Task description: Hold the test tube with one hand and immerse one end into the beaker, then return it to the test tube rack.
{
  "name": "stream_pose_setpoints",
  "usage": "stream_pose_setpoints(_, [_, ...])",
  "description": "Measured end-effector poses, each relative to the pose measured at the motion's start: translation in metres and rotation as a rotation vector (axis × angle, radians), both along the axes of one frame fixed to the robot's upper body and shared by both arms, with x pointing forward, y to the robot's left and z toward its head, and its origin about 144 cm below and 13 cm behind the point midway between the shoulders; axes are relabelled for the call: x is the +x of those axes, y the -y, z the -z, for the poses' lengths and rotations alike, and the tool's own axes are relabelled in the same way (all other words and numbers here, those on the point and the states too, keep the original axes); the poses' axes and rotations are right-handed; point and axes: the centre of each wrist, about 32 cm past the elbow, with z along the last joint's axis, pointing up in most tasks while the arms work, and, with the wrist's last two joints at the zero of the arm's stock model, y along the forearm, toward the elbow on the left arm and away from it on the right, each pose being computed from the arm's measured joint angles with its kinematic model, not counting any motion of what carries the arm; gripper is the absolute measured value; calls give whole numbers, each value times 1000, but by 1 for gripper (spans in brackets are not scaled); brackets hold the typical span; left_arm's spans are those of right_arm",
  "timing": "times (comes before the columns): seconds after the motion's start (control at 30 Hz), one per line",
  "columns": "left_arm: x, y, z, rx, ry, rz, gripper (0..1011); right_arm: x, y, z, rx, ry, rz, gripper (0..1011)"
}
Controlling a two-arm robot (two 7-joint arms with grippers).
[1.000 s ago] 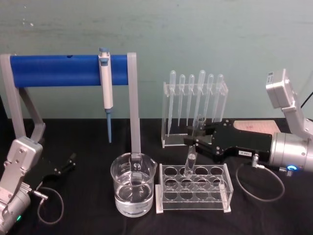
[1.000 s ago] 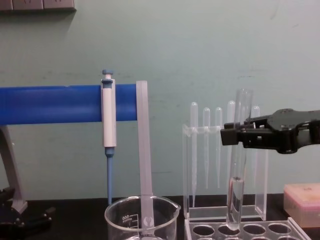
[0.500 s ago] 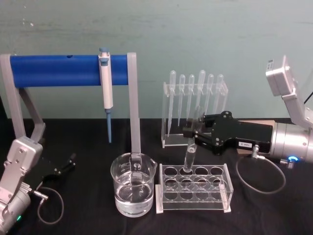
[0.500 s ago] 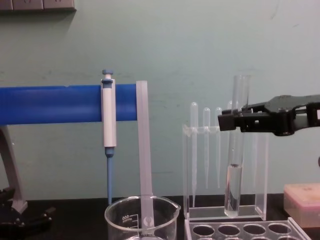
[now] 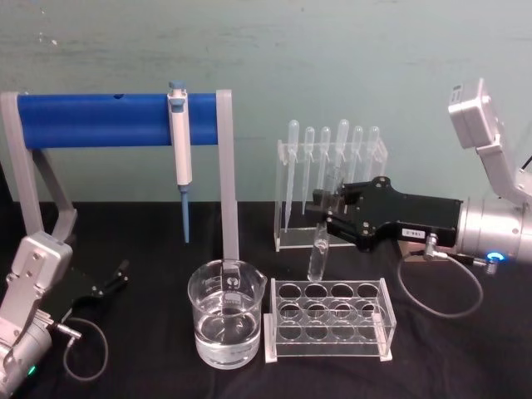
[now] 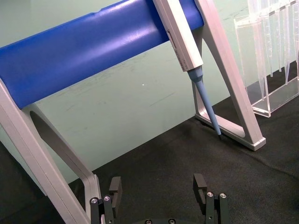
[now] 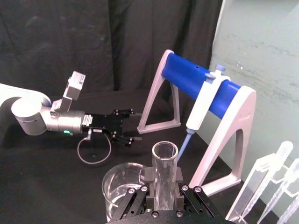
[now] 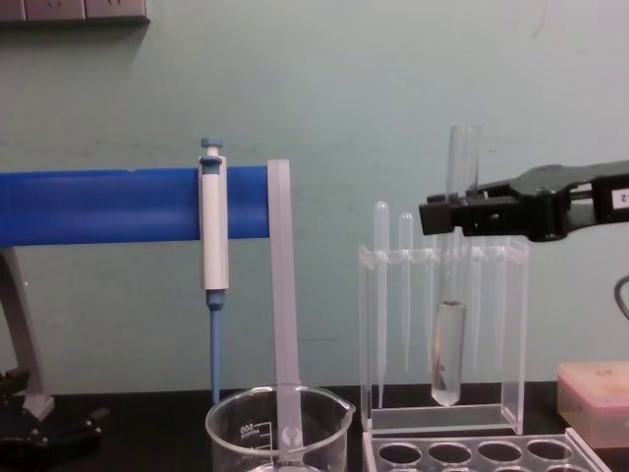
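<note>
Two clear vessels stand nearest on the black worktop (image 5: 150, 249): the beaker (image 5: 226, 324), part-filled with clear liquid, and just beside it, on the right, the empty test tube rack (image 5: 332, 347). At the near left my left gripper (image 5: 112, 280) lies parked, fingers spread and holding nothing. Farther back, my right gripper (image 5: 322, 214) has its fingers clamped on the test tube (image 5: 317, 262), which is upright, its rounded end clear above the rack's rear row. Behind stand the pipette holder (image 5: 283, 191) and the micropipette (image 5: 179, 141). Step in hand, by my reading: carrying to the beaker. Next I must shift the tube left over the beaker's mouth, keep it vertical, and lower its end without striking the rim.
</note>
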Motion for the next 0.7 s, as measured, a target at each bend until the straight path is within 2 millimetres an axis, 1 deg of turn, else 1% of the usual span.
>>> stream_pose_setpoints(0.13, [0,0,0,0,0,0,1000,3,-5,-5,5,10,-8,225])
stream_pose_setpoints(0.33, [0,0,0,0,0,0,1000,15,-17,-12,8,24,-34,225])
stream_pose_setpoints(0.57, [0,0,0,0,0,0,1000,29,-35,-18,11,31,-75,226])
stream_pose_setpoints(0.7, [0,0,0,0,0,0,1000,37,-49,-19,14,37,-109,226])
